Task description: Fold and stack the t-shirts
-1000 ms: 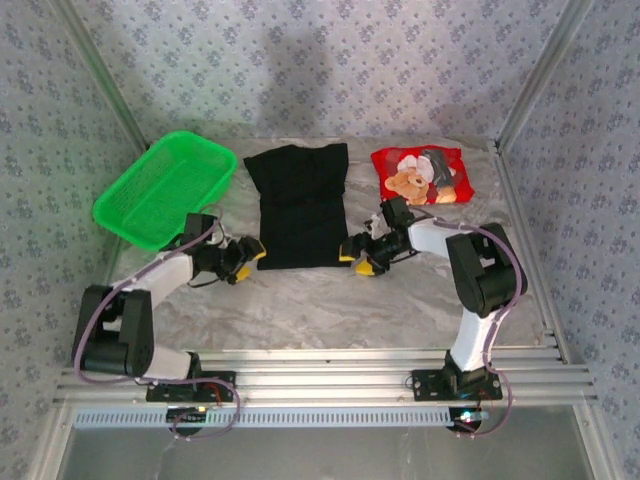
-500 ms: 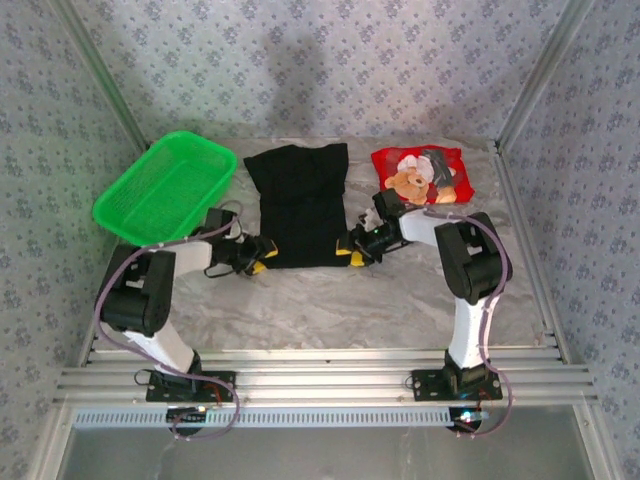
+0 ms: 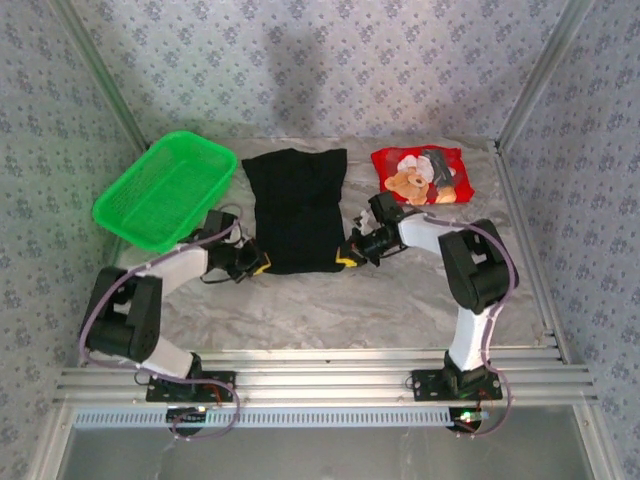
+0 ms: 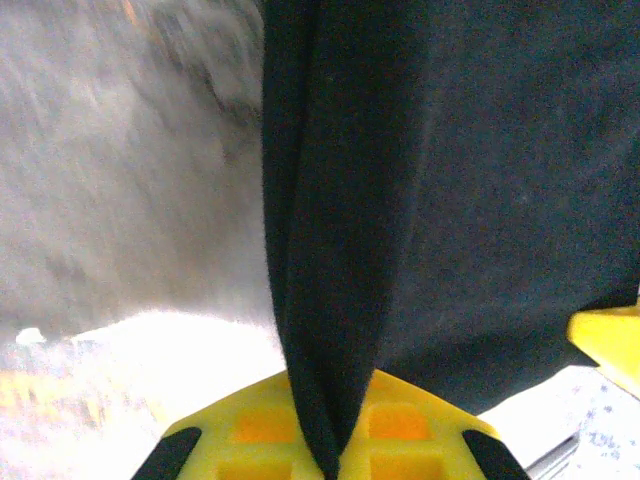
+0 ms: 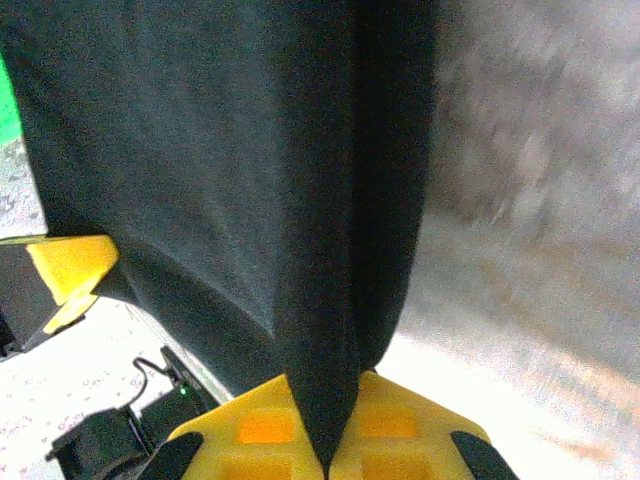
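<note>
From above, we see the black t-shirt (image 3: 296, 210) on the worktop (image 3: 400, 300) at frame centre, its long axis running top to bottom. The folded red t-shirt (image 3: 420, 175) sits upper right. The left tool (image 3: 256, 264) and right tool (image 3: 348, 256) pinch the black t-shirt's lower corners.

Left wrist: the tool is clamped on a black fold.

Right wrist: the same.

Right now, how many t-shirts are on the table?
2. The black t-shirt lies in the middle, its near corners pinched by the left hand and right hand. The red teddy-bear t-shirt, folded, sits far right. None looks hidden.
</note>
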Tool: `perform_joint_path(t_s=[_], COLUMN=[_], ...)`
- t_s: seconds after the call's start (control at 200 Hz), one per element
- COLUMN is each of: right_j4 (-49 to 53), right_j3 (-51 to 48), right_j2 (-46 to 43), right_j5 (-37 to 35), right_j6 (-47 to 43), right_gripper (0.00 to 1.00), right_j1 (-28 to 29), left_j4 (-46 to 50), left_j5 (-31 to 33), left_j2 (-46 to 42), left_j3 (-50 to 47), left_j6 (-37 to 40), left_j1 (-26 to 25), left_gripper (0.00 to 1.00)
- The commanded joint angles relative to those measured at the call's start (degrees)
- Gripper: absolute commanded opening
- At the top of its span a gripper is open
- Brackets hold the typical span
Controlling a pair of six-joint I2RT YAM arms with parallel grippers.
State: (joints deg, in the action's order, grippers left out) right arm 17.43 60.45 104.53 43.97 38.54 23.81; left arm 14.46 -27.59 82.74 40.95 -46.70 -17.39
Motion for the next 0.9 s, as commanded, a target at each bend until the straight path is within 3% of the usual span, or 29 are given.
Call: perform_joint_path(t_s=[0.0,0.275,0.515,0.67,0.894], right_j4=[3.07,3.41,5.93,9.72,19.01], right_j3=[-5.21,-19.53,-22.65,-18.92,-6.29], right_j2=[-7.11,-24.40,-35.28,-38.17,-35.07], right_j5=[-1.00,-6.23,-12.46,-14.77,-14.07], right_j6=[2.28,15.03,23.94,24.87,19.00], right_gripper=[0.00,0.00,0.00,0.00,0.00], right_j1=[1.79,11.78,22.80,24.17,20.44], left_j4=[7.63,23.05,34.81,38.19,37.13], left_j5=[3.84,6.85,6.59,7.00,7.64], left_j2=[-7.89,-37.68,-58.54,-58.21,-44.17], left_j3=[-4.83,-16.43,-18.43,-12.26,2.39], left_j6=[-1.89,-11.56,-21.14,-19.93,-12.33], left_j1=[-3.32,-6.66,-10.34,-11.06,-9.42], left_gripper=[0.00,0.00,0.00,0.00,0.00])
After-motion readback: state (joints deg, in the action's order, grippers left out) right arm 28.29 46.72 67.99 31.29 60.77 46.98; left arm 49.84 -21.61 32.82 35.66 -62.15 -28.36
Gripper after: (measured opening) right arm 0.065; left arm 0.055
